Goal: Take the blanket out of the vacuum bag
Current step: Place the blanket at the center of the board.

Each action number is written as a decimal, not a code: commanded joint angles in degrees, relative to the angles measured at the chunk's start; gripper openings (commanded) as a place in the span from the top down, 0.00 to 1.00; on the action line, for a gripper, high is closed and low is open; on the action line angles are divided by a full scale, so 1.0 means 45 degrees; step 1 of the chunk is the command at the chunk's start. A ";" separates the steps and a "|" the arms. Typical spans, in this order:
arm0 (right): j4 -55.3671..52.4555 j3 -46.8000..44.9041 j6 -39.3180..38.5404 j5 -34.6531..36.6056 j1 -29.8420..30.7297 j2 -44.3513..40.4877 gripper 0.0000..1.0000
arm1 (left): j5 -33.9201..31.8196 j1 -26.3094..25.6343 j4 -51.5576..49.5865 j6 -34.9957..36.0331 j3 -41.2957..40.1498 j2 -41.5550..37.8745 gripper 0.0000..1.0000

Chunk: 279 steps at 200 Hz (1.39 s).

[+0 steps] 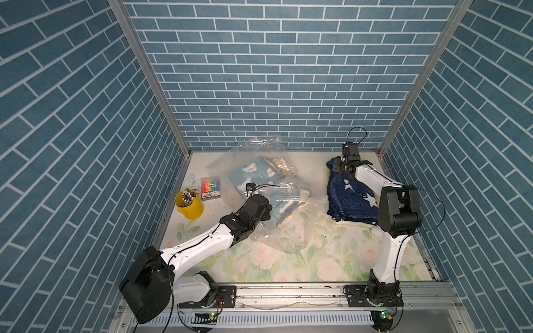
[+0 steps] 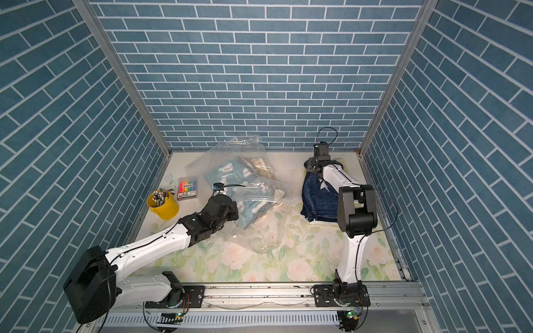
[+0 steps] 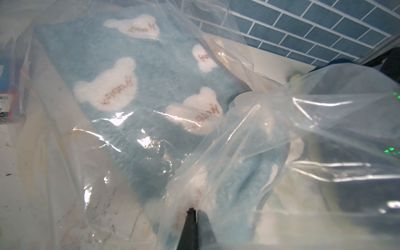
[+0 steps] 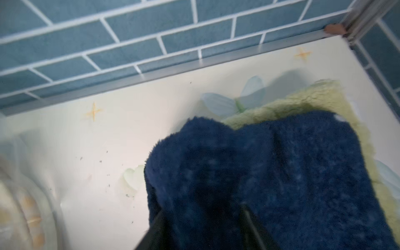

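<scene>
Across the floral table [image 1: 317, 259], centre, lies the clear vacuum bag [image 1: 259, 150], crumpled, w/ a pale blue bear-print blanket [image 1: 251, 173] inside, not yet out. Its long axis runs far-to-near. At far right, well apart from the bag, a navy star blanket [image 1: 349, 199] sits outside it. Left gripper [image 3: 193, 211] is nearer the bag: jaws together, seemingly pinching bag film at the blue blanket's near end, so a pull looks likeliest from that side. Right gripper [image 4: 202, 211] is over the navy blanket's far edge, jaws apart, fabric btwn them.
</scene>
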 commanded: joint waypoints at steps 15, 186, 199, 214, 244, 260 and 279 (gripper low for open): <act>-0.0169 -0.0321 0.0211 -0.1807 -0.0734 -0.1046 0.35 | -0.0012 0.0124 -0.0079 0.0103 0.0059 0.0028 1.00; 0.0641 -0.0814 -0.0660 -0.3314 -0.4267 0.0643 0.79 | 0.0321 0.0143 0.0285 0.0635 0.0311 0.0747 0.98; 0.0844 -0.1035 -0.0488 -0.2904 -0.4267 0.0313 0.94 | 0.0327 0.0163 0.0271 0.0646 0.0311 0.0734 0.98; 0.1066 -0.1252 -0.0349 -0.2833 -0.4240 -0.0191 1.00 | 0.0309 0.0163 0.0289 0.0638 0.0275 0.0722 0.98; 0.0506 -0.0662 -0.0083 -0.2432 -0.4174 -0.0616 1.00 | 0.0345 0.0163 0.0245 0.0645 0.0329 0.0761 0.98; 0.0329 -0.0418 -0.0375 -0.1797 -0.4169 -0.0766 1.00 | 0.0361 0.0169 0.0245 0.0657 0.0389 0.0772 0.98; -0.0258 0.0181 -0.0700 -0.1389 -0.4159 -0.0616 1.00 | 0.0402 0.0170 0.0209 0.0656 0.0493 0.0878 0.98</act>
